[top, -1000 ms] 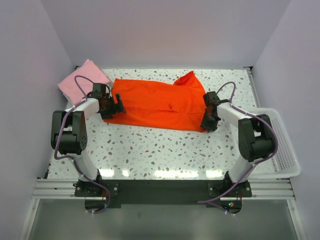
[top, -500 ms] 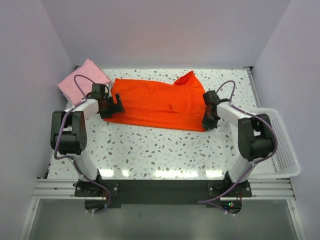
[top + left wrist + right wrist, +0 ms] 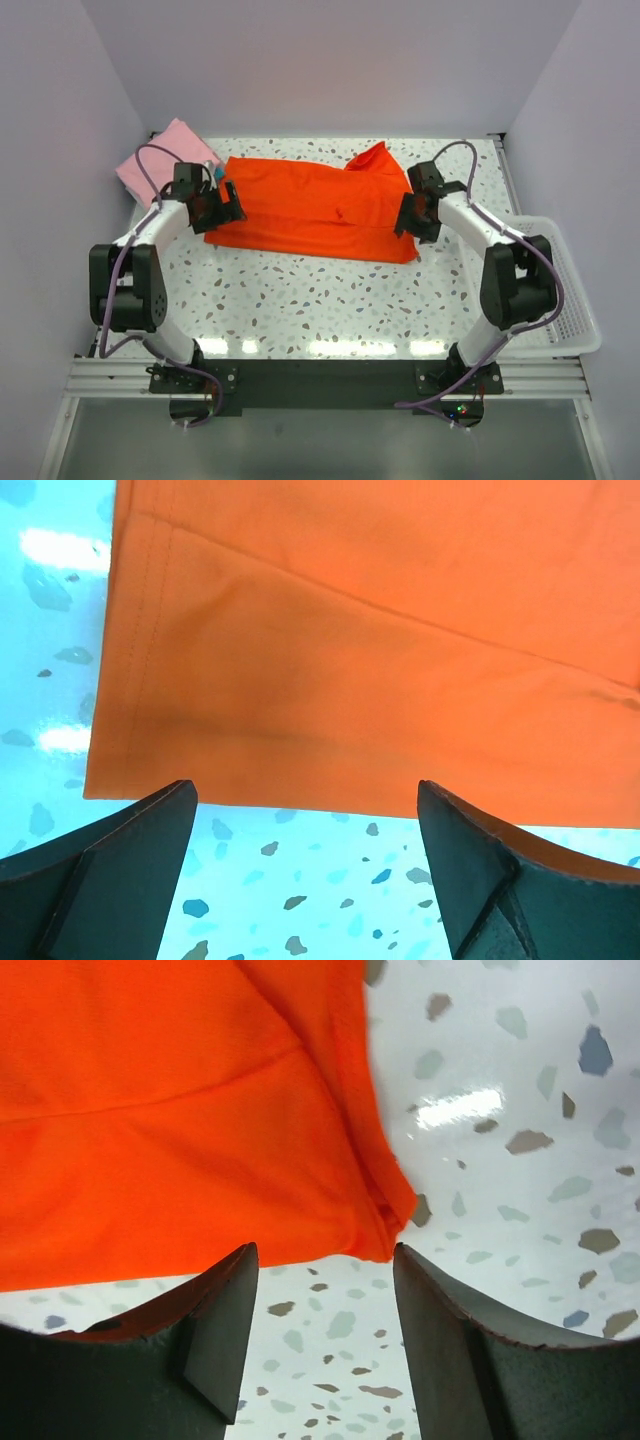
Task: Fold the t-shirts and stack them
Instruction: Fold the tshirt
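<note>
The orange-red t-shirt (image 3: pixel 315 208) lies spread flat across the back middle of the speckled table, with a bunched part sticking up at its back right. My left gripper (image 3: pixel 222 205) is open at the shirt's left edge; its wrist view shows the hemmed cloth (image 3: pixel 350 650) just past the open fingers. My right gripper (image 3: pixel 408 217) is open at the shirt's right edge; its wrist view shows the shirt's corner (image 3: pixel 200 1120) just ahead. A folded pink shirt (image 3: pixel 160 160) lies at the back left, with a sliver of teal by it. Both grippers hold nothing.
A white mesh basket (image 3: pixel 560 290) stands on the table's right edge. Purple walls close in the left, back and right sides. The speckled table (image 3: pixel 320 300) stretches in front of the shirt.
Both grippers have moved up a little from the shirt's side edges. The shirt has not moved.
</note>
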Available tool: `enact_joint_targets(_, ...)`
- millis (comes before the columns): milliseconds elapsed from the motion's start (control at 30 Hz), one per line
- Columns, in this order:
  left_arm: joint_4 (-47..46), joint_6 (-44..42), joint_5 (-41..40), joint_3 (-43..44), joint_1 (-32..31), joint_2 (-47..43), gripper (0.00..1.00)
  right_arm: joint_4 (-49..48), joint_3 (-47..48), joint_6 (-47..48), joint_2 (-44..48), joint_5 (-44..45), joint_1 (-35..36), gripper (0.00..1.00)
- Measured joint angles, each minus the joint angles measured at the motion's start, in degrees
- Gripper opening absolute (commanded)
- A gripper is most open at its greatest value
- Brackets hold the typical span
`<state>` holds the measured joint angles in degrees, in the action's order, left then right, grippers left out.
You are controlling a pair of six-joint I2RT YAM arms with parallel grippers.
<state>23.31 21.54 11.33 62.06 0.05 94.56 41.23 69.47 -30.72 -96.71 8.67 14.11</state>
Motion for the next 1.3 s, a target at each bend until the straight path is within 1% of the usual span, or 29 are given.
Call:
enact_joint_targets(100,0.1,0.3,-0.2,0.9,-0.2,-1.7,0.97,-0.6,2.8,0.6,0.3,-2.0,1.0,0.60)
enact_joint_targets(200,-0.1,0.3,-1.1,3.9,-1.3,0.5,0.97,-1.6,5.8,1.0,-1.3,-4.3,2.4,0.60)
enact_joint_targets(300,-1.3,0.3,-1.4,7.3,-2.9,5.3,0.98,-3.6,10.5,1.0,-6.4,-6.8,3.9,0.60)
enact_joint_targets(367,-2.4,0.3,-1.3,8.0,-3.7,8.5,0.98,-5.6,12.4,1.0,-10.1,-8.6,4.8,0.60)
enact_joint_targets(533,-3.0,0.3,-1.3,7.7,-3.9,12.2,0.98,-8.7,12.8,0.1,-16.7,-11.9,6.6,0.60)
enact_joint_targets(667,-5.2,0.5,-0.9,5.0,-3.9,11.8,0.98,-10.6,11.0,-0.7,-17.9,-13.0,7.3,0.60)
enact_joint_targets(800,-9.0,1.4,-1.3,0.8,-3.9,9.5,0.99,-12.7,8.7,-0.9,-16.7,-13.4,7.3,0.60)
enact_joint_targets(967,-11.2,3.1,-2.9,-3.7,-3.9,6.3,1.00,-14.0,5.7,-1.1,-14.8,-14.0,7.3,0.60)
enact_joint_targets(1300,-13.5,7.7,-3.2,-16.7,-4.0,-5.0,0.99,-14.0,-4.5,-2.9,-7.1,-15.5,7.7,0.60)
